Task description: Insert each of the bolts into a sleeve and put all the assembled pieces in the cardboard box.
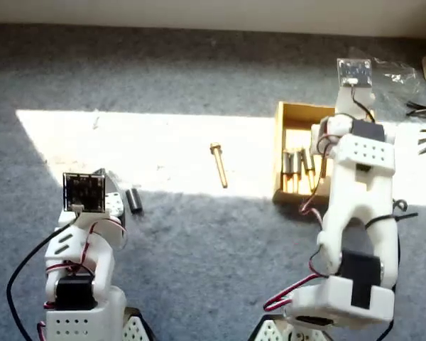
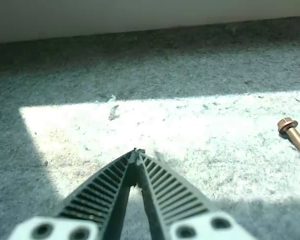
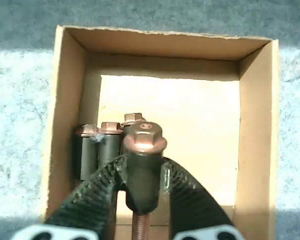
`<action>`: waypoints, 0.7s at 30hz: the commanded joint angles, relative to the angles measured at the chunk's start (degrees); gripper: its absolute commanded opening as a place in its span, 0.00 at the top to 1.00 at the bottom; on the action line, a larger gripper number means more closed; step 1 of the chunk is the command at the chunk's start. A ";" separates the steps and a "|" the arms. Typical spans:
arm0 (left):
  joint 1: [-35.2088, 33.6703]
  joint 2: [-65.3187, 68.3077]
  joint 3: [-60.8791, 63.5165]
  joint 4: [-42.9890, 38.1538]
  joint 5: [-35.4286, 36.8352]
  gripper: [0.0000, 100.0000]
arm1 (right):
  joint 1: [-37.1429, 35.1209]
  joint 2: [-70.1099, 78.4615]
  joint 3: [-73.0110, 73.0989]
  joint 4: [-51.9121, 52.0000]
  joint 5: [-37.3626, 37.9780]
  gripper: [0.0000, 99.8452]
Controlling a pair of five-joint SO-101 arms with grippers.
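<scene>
Clamps right jaws on sleeve [image 3: 141,182] of assembled bolt [image 3: 145,137], over box [image 3: 160,37]. Holds left jaws together, empty. Loose bolt [image 1: 218,165], loose sleeve [image 1: 133,199] on bench. Likely steel: rigid, heavyish, slick; grip mid-shank, crosswise.

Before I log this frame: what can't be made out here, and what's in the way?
High view: the right arm covers part of the cardboard box, so its contents cannot be counted.
Left wrist view: the loose bolt is cut off by the frame edge; its tip is unseen.
Right wrist view: the held piece in the right gripper hides most of the rear assembled piece.
</scene>
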 commanded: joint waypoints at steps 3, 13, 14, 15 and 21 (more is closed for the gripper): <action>-0.48 -0.40 -2.33 0.88 -0.09 0.99 | 0.84 8.31 -8.66 0.22 3.08 0.99; -0.40 -0.48 -0.84 0.62 -0.26 0.99 | 1.71 18.86 -16.22 0.22 3.16 0.99; -0.40 -0.48 -0.84 0.62 -0.26 0.99 | 1.80 19.65 -16.92 0.22 3.16 0.99; -0.40 -0.48 -0.84 0.62 -0.26 0.99 | 1.89 20.62 -17.54 0.22 3.16 0.99; -0.40 -0.48 -0.75 0.62 -0.18 0.99 | 2.51 24.84 -18.77 0.22 5.63 0.99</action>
